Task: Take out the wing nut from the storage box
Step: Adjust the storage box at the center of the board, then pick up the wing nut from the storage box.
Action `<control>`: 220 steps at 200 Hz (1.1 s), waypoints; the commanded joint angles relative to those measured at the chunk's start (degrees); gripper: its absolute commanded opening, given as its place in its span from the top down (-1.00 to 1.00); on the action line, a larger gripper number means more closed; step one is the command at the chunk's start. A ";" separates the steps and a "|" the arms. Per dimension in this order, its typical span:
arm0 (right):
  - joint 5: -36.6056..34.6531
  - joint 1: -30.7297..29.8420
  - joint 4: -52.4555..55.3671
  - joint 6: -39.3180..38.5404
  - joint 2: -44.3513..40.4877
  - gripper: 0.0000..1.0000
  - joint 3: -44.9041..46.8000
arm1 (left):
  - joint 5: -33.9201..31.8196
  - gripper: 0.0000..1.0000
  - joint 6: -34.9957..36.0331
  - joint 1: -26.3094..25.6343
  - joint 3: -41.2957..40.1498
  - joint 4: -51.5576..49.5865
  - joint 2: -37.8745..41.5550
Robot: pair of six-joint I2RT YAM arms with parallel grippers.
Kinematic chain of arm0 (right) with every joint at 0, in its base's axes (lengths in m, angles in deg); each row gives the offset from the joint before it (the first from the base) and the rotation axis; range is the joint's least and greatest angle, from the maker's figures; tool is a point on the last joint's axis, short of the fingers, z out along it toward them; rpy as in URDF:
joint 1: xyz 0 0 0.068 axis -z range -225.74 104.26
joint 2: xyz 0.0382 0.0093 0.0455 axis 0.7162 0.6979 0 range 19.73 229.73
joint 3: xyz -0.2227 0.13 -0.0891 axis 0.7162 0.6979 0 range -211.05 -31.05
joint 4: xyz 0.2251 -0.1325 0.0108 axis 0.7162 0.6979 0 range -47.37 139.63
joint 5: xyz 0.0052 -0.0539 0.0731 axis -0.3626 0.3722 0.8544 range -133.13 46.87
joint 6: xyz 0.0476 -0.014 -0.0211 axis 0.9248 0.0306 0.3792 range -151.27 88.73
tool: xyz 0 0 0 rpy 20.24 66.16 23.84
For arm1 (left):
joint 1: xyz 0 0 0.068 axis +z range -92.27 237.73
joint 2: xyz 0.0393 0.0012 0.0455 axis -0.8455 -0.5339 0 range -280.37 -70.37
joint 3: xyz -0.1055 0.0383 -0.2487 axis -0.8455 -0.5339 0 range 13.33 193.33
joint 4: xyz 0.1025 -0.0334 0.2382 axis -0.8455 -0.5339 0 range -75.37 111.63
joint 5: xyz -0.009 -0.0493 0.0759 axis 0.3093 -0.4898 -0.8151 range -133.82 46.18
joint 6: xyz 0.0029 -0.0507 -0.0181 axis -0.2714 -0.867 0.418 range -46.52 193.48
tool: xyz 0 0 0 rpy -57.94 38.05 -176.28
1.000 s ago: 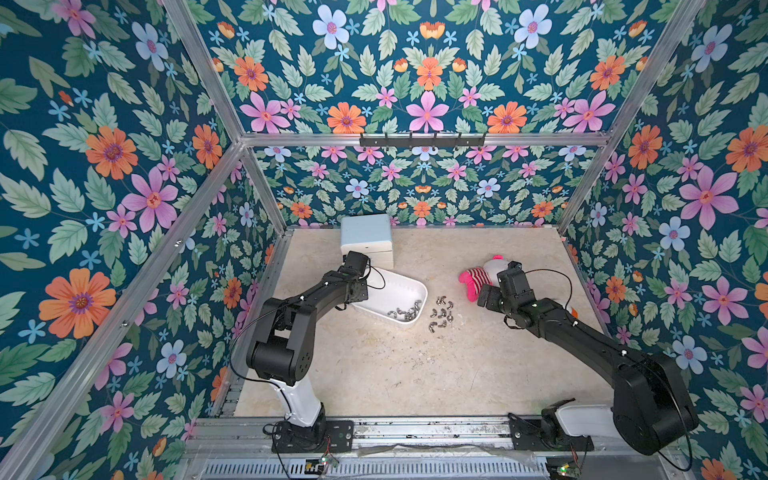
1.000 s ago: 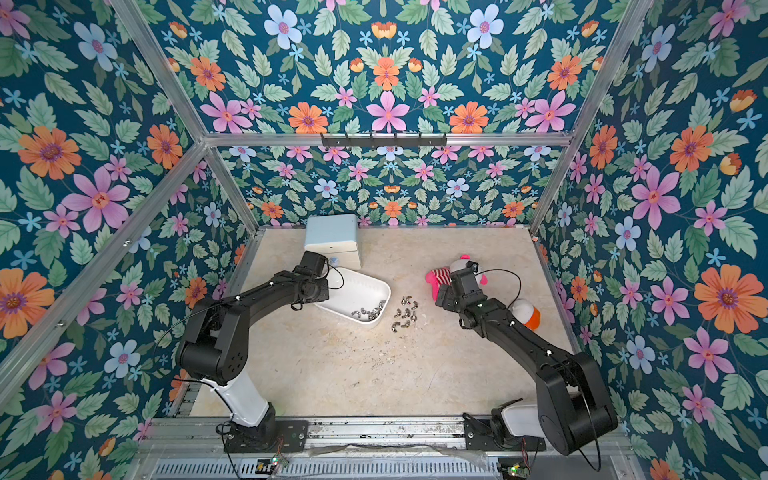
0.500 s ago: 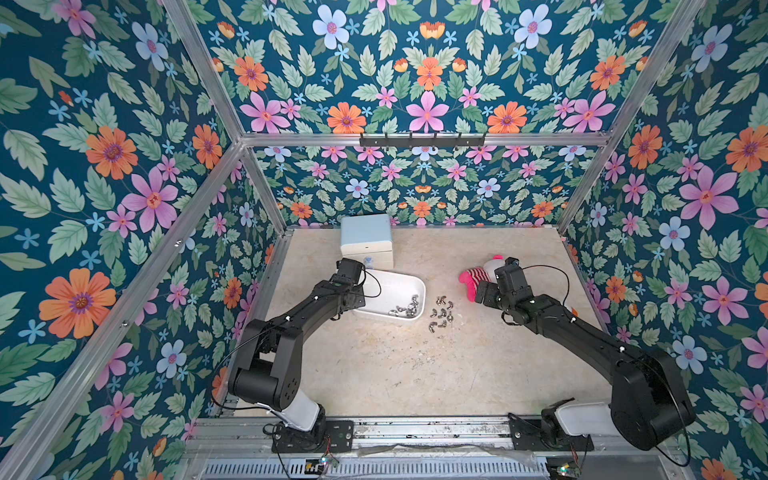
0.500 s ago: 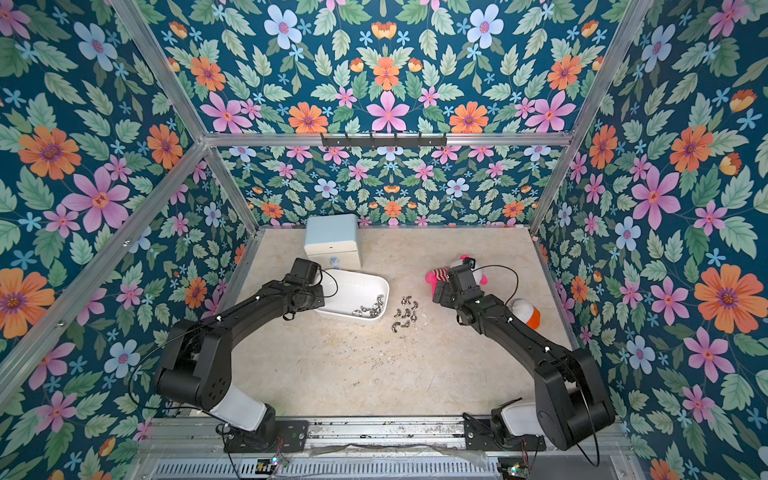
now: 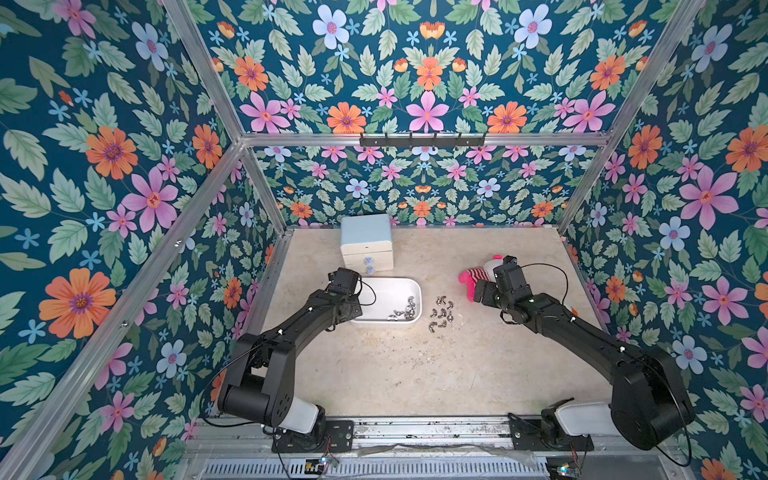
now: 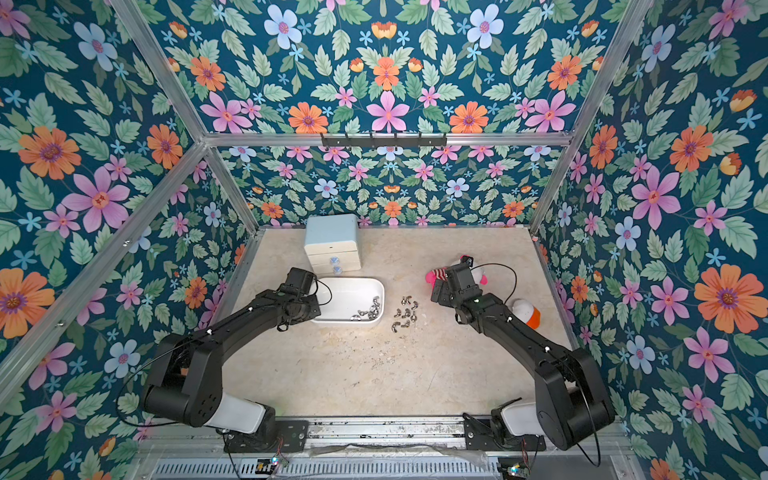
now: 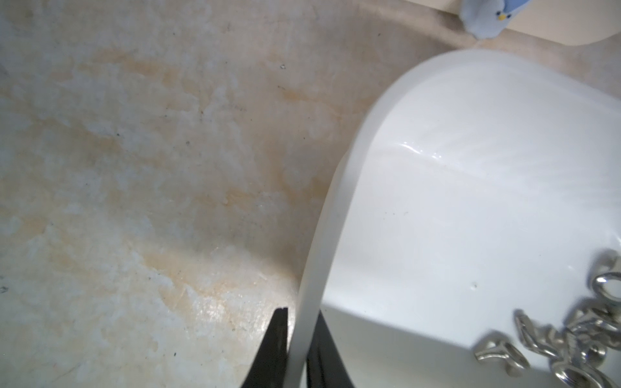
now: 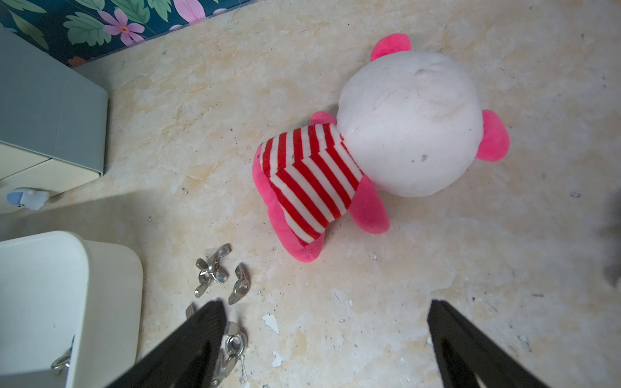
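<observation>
- The left gripper (image 7: pixel 300 313) is pinching the short end wall of the shallow white plastic storage box (image 7: pixel 470 201) with rounded corners; one black finger (image 7: pixel 277 342) is pressing outside the wall and the other inside
- The storage box is sitting on the beige marbled table (image 5: pixel 415 374), and the left wrist is covering its gripped end in both top views
- A few small silver wing nuts in the box (image 7: pixel 554 346) are lying together at the end far from the left gripper
- Other loose wing nuts (image 5: pixel 441 313) are lying on the table just beside that end, outside the box
- The right gripper (image 8: pixel 324 310) is hanging with its jaws wide apart and is holding nothing; one finger is hiding some loose wing nuts in the right wrist view
- A pink and white plush toy (image 8: pixel 403 127) in a red-striped shirt is lying near the right gripper, partly hidden by the right wrist in both top views
- A white mini chest of drawers (image 5: pixel 365 232) with a pale blue top is standing just behind the box
- An orange and white rounded object (image 6: pixel 525 311) is showing partly behind the right arm
</observation>
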 commanded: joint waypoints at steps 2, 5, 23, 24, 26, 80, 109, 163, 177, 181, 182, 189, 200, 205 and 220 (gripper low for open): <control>0.12 -0.10 -0.17 -0.59 -0.28 -0.99 -0.09 | -1.23 0.66 -1.91 0.49 -0.85 -1.62 1.01; 0.09 -0.12 -0.19 -0.59 -0.30 -0.99 -0.03 | -1.32 0.66 -1.95 0.47 -1.03 -1.78 1.10; 0.21 -0.07 -0.45 -0.59 -0.21 -0.99 0.19 | -1.50 0.64 -2.37 0.72 -1.35 -2.73 1.38; 0.19 -0.02 -0.44 -0.59 -0.21 -0.99 0.25 | -1.60 0.64 -2.43 0.73 -1.35 -2.78 1.39; 0.24 -0.05 -0.43 -0.59 -0.21 -0.99 0.24 | -1.63 0.64 -2.47 0.73 -1.31 -2.92 1.39; 0.30 -0.07 -0.87 -0.25 -0.21 -0.99 0.84 | -3.59 0.54 -3.54 1.76 -1.17 -5.28 2.04; 0.19 -0.06 -0.87 -0.15 -0.38 -0.99 0.93 | -4.37 0.37 -3.45 1.88 -0.59 -5.28 1.98; -0.07 -0.07 -0.87 0.07 -0.56 -0.99 0.98 | -7.12 0.00 -1.25 1.75 6.52 -8.71 3.12; -0.06 -0.08 -0.93 0.18 -0.52 -0.99 1.11 | -5.16 -0.01 -0.17 0.69 8.75 -8.45 3.15; -0.04 -0.07 -0.96 0.20 -0.48 -0.99 1.11 | -4.76 -0.01 0.15 0.12 9.44 -8.45 3.02; -0.02 -0.06 -0.96 0.20 -0.48 -0.99 1.11 | -4.64 -0.01 0.20 -0.06 9.67 -8.45 3.00; -0.01 -0.10 -0.96 0.20 -0.39 -0.99 1.07 | -4.19 -0.01 0.78 -1.37 11.08 -8.40 2.55; -0.06 -0.09 -1.07 0.28 -0.26 -0.99 1.08 | -3.67 -0.02 1.64 -4.06 13.52 -8.45 1.50; -0.08 -0.08 -1.13 0.37 -0.23 -0.99 1.11 | -3.57 -0.02 1.91 -5.63 14.61 -8.45 0.81; 0.06 -0.10 -1.27 0.46 0.03 -0.99 1.02 | -3.16 -0.04 2.41 -10.23 17.93 -8.36 -1.92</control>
